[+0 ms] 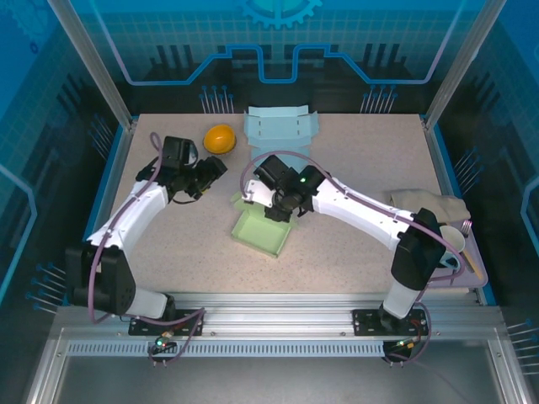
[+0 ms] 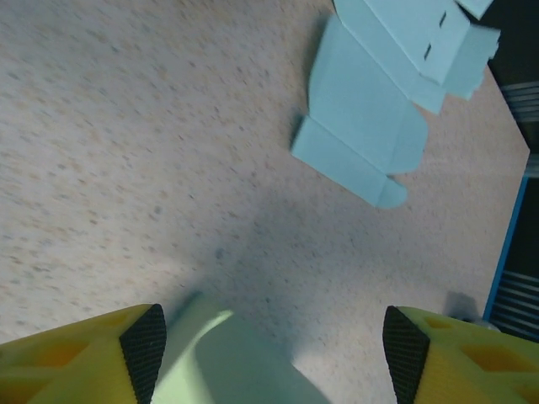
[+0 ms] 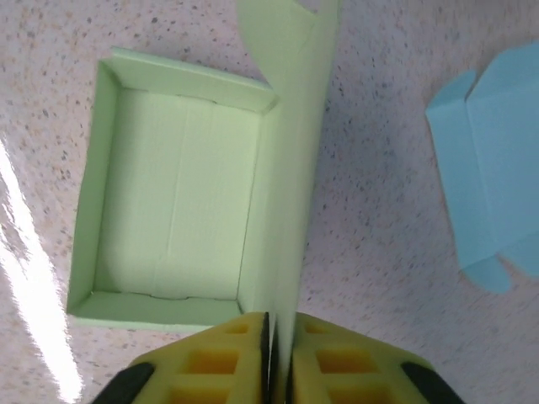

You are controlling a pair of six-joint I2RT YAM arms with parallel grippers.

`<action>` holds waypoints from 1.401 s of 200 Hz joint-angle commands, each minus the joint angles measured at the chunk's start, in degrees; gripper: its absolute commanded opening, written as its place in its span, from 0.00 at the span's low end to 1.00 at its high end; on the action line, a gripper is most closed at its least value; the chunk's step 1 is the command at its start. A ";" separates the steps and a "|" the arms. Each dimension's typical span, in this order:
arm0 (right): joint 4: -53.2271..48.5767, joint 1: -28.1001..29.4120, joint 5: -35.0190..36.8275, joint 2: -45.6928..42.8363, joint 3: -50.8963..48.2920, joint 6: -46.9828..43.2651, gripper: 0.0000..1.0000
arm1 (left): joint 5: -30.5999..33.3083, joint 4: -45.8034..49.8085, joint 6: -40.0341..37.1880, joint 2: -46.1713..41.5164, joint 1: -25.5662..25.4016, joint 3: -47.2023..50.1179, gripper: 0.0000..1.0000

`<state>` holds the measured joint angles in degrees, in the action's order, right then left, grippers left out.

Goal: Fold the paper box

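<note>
Bright, even overhead light on the speckled beige table (image 1: 354, 160). Left wrist view is blurred, a broad grey shadow mid-frame. Right wrist view shows a white glare streak at left.

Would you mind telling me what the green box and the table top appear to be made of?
The green box looks like thin matte paper card: sharp fold creases, and its flap sits pinched in the right gripper. The table top looks like speckled laminate or stone-effect, slightly glossy given the glare streak.
</note>
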<state>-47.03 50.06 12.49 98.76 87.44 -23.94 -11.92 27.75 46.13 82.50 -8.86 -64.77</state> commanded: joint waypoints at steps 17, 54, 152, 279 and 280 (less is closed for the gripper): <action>6.44 1.76 3.90 -3.74 -3.84 -6.99 0.06 | -0.70 5.17 2.29 3.42 -4.98 -3.29 0.73; 8.69 1.83 4.80 -4.65 -4.65 -7.12 0.06 | -1.49 4.40 4.61 2.62 -6.35 -0.47 0.75; 11.77 2.49 5.45 -4.89 -7.34 -4.80 0.06 | 0.74 0.34 11.88 2.75 -15.21 3.48 0.71; 15.68 4.30 5.97 -7.36 -13.23 1.42 0.39 | 6.69 -0.02 12.68 3.60 -18.82 9.13 0.56; 15.68 4.30 5.97 -7.36 -13.23 1.42 0.39 | 6.76 -0.04 12.68 3.57 -18.82 9.14 0.56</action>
<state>-33.80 53.84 19.05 94.06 73.82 -26.13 -7.55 26.59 58.57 85.47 -27.09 -56.97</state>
